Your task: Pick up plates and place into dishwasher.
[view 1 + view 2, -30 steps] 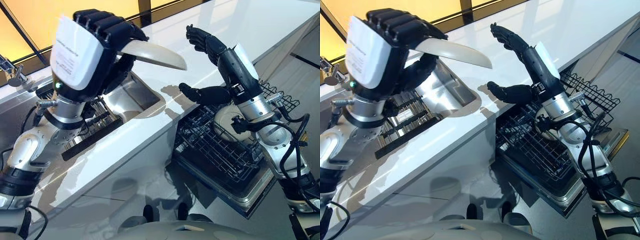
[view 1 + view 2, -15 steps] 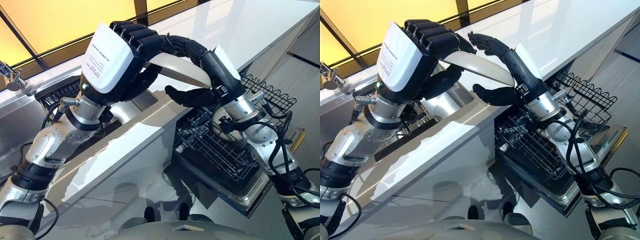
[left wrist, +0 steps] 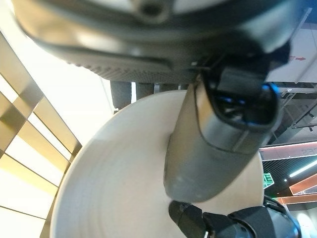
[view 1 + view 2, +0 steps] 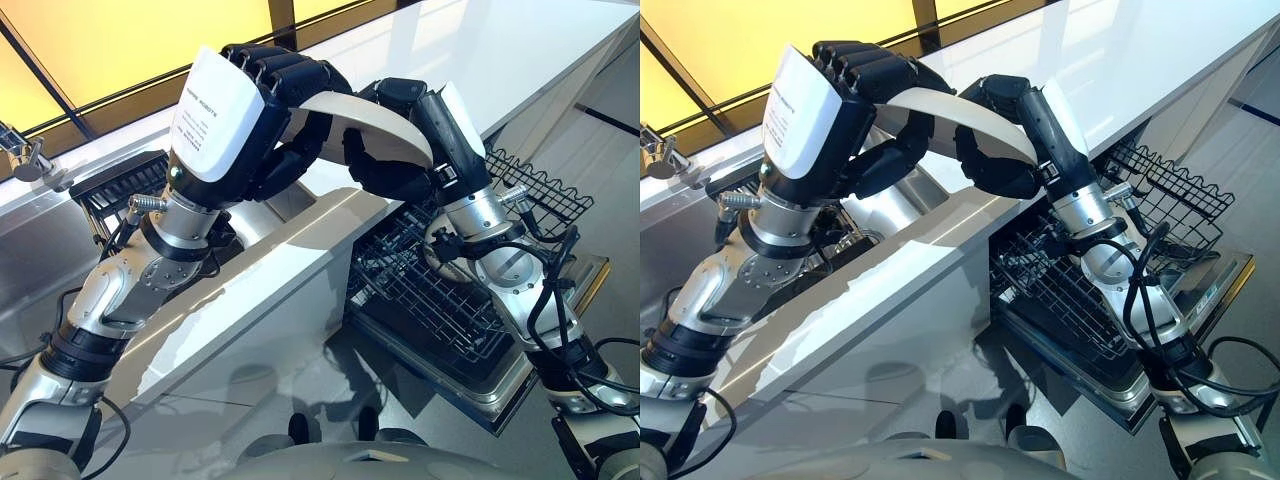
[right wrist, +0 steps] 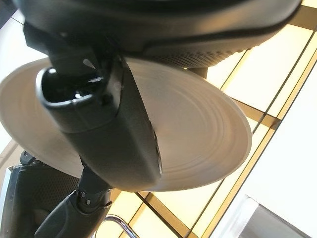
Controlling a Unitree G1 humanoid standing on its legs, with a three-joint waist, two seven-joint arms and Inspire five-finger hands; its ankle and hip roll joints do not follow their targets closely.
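Note:
A cream plate point(image 4: 368, 118) is held in the air above the white counter, between both hands. My left hand point(image 4: 262, 130) is shut on its left rim, fingers over the top and thumb beneath. My right hand point(image 4: 395, 150) grips the opposite rim, fingers curled over it and thumb point(image 5: 124, 134) pressed on the plate's face point(image 5: 198, 134). In the left wrist view the thumb point(image 3: 208, 148) lies across the plate point(image 3: 114, 173). The open dishwasher rack point(image 4: 440, 300) stands below right, a pale dish point(image 4: 452, 262) lying in it behind my right arm.
A steel sink point(image 4: 890, 195) with a dark rack point(image 4: 125, 185) is set in the counter point(image 4: 480, 50) at the left. A faucet point(image 4: 25, 160) stands at the far left. The dishwasher's wire basket edge point(image 4: 545, 190) juts out at the right.
My left hand carried the plate rightward toward the right hand. The right hand, open a second ago, has closed on the plate's far rim.

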